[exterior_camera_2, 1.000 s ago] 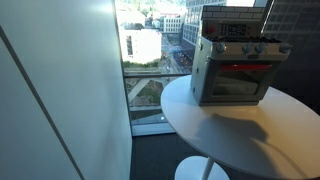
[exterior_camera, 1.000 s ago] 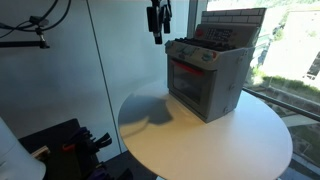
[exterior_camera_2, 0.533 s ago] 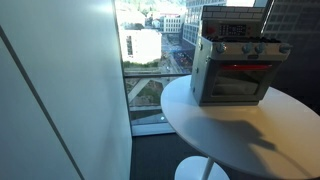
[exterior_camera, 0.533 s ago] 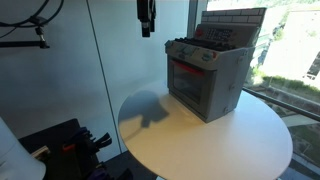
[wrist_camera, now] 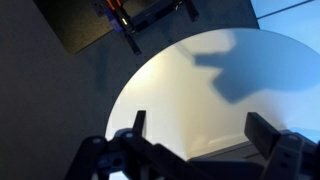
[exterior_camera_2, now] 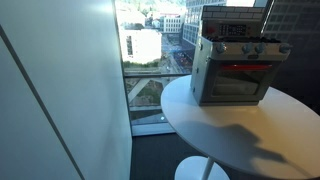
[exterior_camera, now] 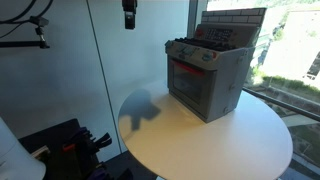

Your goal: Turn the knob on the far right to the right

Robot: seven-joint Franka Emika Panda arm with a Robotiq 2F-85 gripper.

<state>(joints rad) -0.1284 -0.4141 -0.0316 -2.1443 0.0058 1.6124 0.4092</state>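
Observation:
A grey toy stove [exterior_camera: 206,76] with a red handle above its oven window stands at the back of a round white table [exterior_camera: 200,140]; it also shows in an exterior view [exterior_camera_2: 236,68]. A row of small knobs [exterior_camera_2: 246,49] runs along its front panel, also visible in an exterior view [exterior_camera: 192,54]. My gripper [exterior_camera: 129,15] hangs high at the top edge, well off to the side of the stove and apart from it. In the wrist view the gripper [wrist_camera: 200,130] is open and empty above the table [wrist_camera: 190,90]. The gripper is out of view in an exterior view that faces the oven front.
Large windows stand behind the table [exterior_camera_2: 150,60]. A white wall panel [exterior_camera: 70,70] is beside it. Black clamps lie on a dark raised stand by the table. The arm's shadow falls on the tabletop [exterior_camera: 140,108].
The gripper has moved sideways away from the stove, along the top of the exterior view, and its shadow on the table has shifted with it. The stove has not moved.

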